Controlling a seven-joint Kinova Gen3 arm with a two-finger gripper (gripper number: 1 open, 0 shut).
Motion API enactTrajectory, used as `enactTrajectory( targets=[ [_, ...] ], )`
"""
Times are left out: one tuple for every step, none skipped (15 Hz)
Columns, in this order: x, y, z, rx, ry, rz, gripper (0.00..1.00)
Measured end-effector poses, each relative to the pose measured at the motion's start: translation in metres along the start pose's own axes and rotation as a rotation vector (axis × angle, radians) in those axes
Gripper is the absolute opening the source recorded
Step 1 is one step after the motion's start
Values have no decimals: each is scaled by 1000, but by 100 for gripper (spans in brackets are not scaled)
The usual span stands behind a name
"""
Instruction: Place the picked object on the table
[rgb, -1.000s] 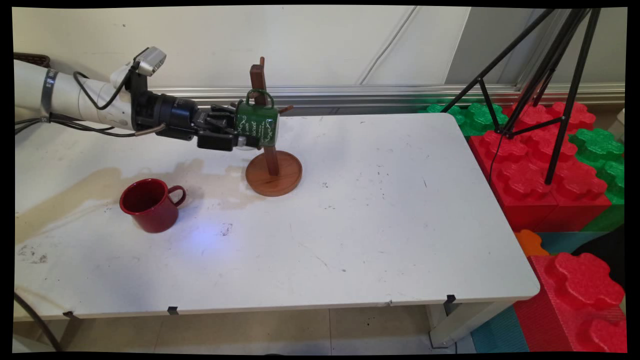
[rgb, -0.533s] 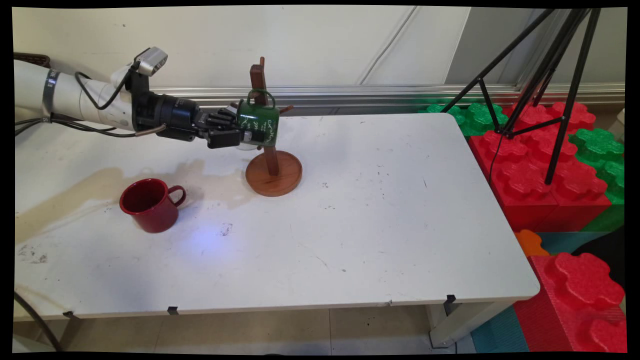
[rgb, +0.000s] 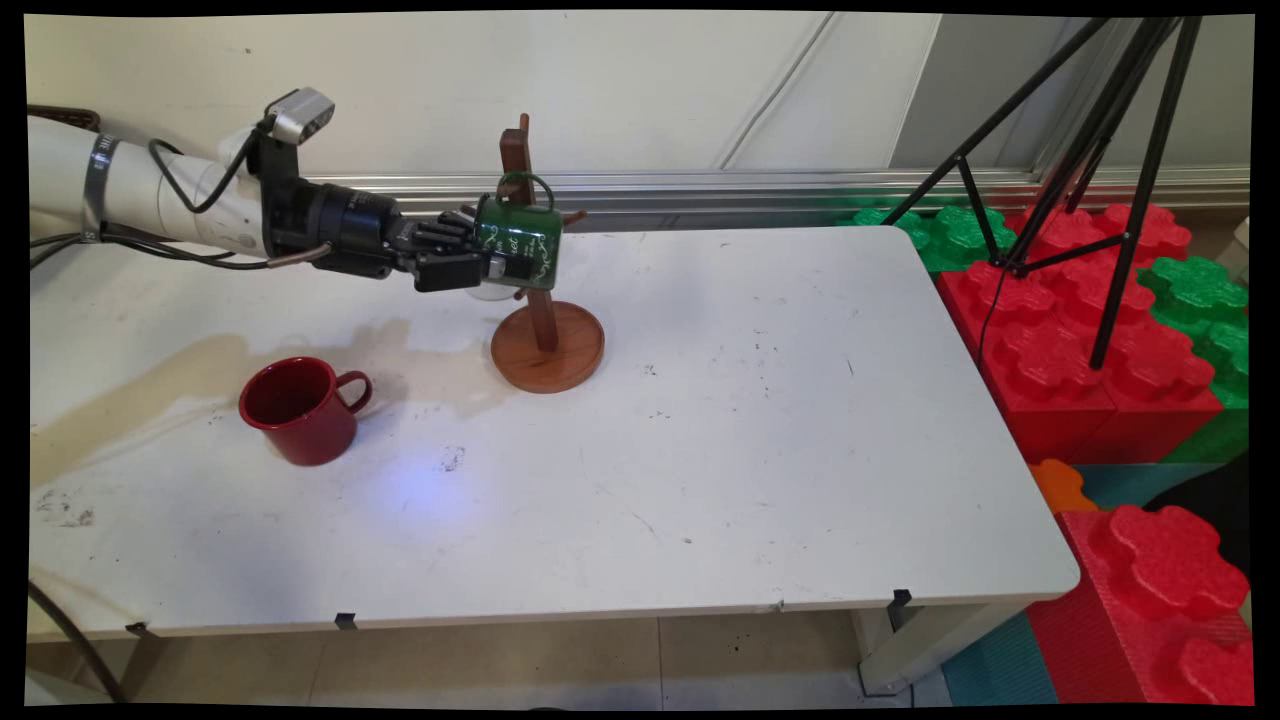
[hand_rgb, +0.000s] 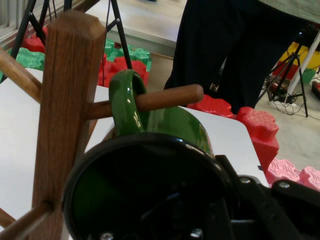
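Green mug (rgb: 517, 243) handle over rack (rgb: 541, 300) peg, level claw (rgb: 487, 268) gripping rim

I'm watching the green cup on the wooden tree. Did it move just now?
Yes. The green cup, held by the gripper, has risen a little and tipped against the fixed wooden post; its handle loops over a peg.

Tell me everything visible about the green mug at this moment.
The green mug is glossy, apparently enamel, with pale lettering and scrollwork on its side and a dark rim and inside. It lies on its side in the air, mouth toward the gripper, which grips it at the rim. Its loop handle points up and is threaded over a peg of the wooden mug tree, close against the post, above the round base. A red mug stands apart on the table.
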Motion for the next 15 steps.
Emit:
enactTrajectory(
  targets=[
    [1, 0, 0, -3, 2, -1, 0],
    [1, 1, 0, -7, 3, -1, 0],
    [2, 1, -1, -11, 4, 0, 0],
    [2, 2, -1, -14, 4, 0, 0],
    [2, 3, -2, -19, 5, 1, 0],
    [3, 5, -3, -26, 6, 3, 0],
    [4, 7, -4, -33, 7, 5, 0],
    [5, 9, -5, -39, 8, 7, 0],
    [5, 10, -6, -46, 8, 9, 0],
    [6, 13, -7, -52, 8, 11, 0],
    [6, 15, -8, -58, 9, 13, 0],
    [6, 17, -9, -64, 9, 14, 0],
    [7, 21, -11, -72, 8, 16, 0],
    [7, 24, -13, -80, 6, 18, 0],
    [7, 27, -15, -86, 5, 20, 0]
  ],
)
